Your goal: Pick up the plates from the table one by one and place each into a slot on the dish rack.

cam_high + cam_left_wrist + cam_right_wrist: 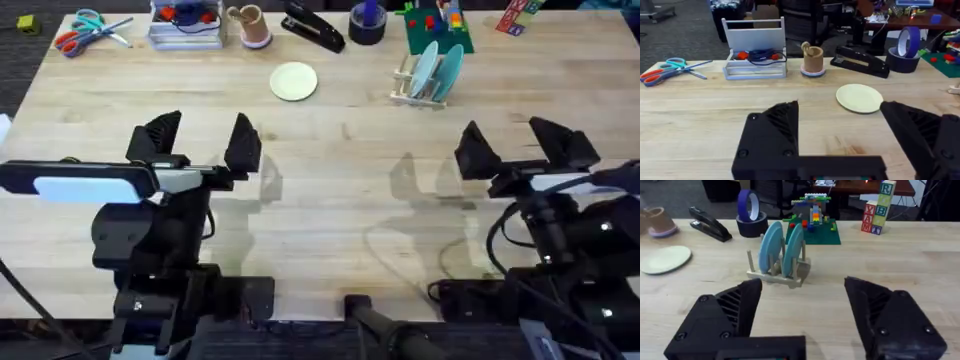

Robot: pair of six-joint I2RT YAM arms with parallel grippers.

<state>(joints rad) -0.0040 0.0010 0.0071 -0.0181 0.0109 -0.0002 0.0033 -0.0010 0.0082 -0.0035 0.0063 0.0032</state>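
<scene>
The cream plate [294, 81] is seen flat on the table [330, 190], far and slightly right of the open, empty left gripper [200, 140], left of the dish rack [424, 90]; the open right gripper [515, 145] is farther off.

Pale plank table [330, 200] with items along its far edge.

Landmark: a cream-yellow plate [294, 81] lying flat. To its left stand a small wooden cup [250, 25], a clear organizer tray [186, 26] and scissors [85, 32]. To its right sit a black stapler [313, 27], a blue tape roll [367, 22], a green block tray [438, 28] and a wooden dish rack [424, 85].
</scene>
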